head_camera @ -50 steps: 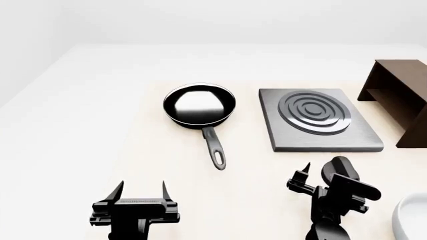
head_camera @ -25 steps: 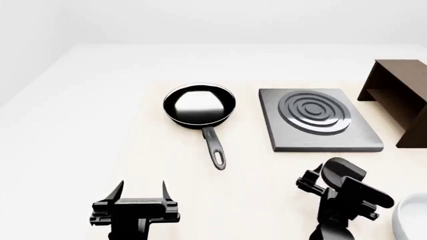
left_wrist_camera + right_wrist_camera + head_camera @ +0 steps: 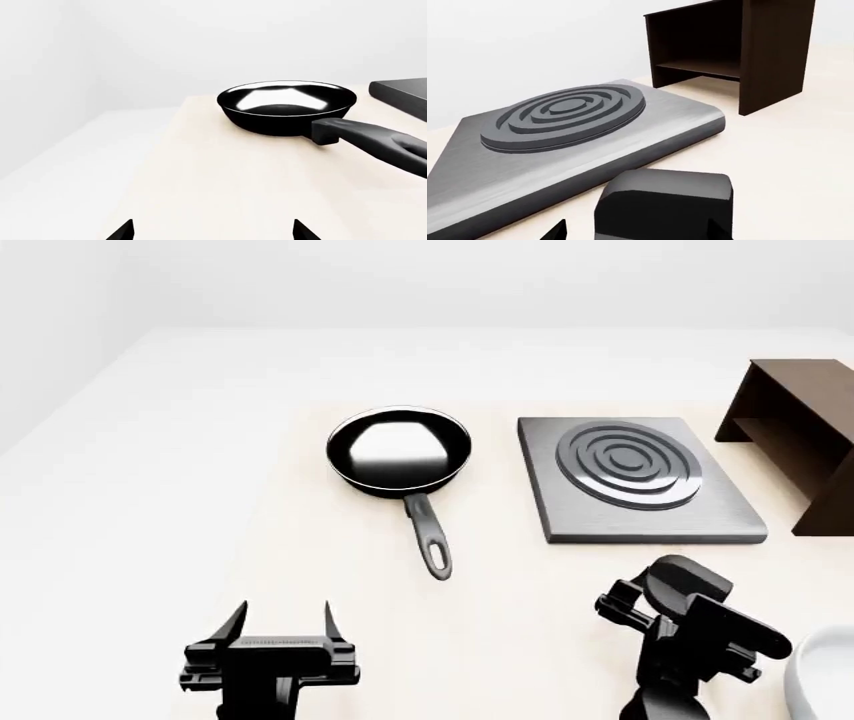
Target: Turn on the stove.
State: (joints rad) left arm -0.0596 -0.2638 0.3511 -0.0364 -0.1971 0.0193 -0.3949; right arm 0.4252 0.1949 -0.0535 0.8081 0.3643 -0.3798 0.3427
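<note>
the right gripper [image 3: 638,612] sits right at the black knob [image 3: 662,202], which fills the gap just ahead of its fingertips, jaws apart around it as far as the wrist view lets me judge. beyond the knob lies the stove [image 3: 638,480]; the left gripper [image 3: 286,624], open and idle, is well away.

The stove [image 3: 641,480] is brushed grey metal with a matt, darker ringed burner [image 3: 629,462]. Its knob [image 3: 664,202] looks like matt black plastic. The frying pan [image 3: 399,451] is glossy black. The box [image 3: 798,435] is dark brown wood; the desk [image 3: 507,590] is pale and smooth.
</note>
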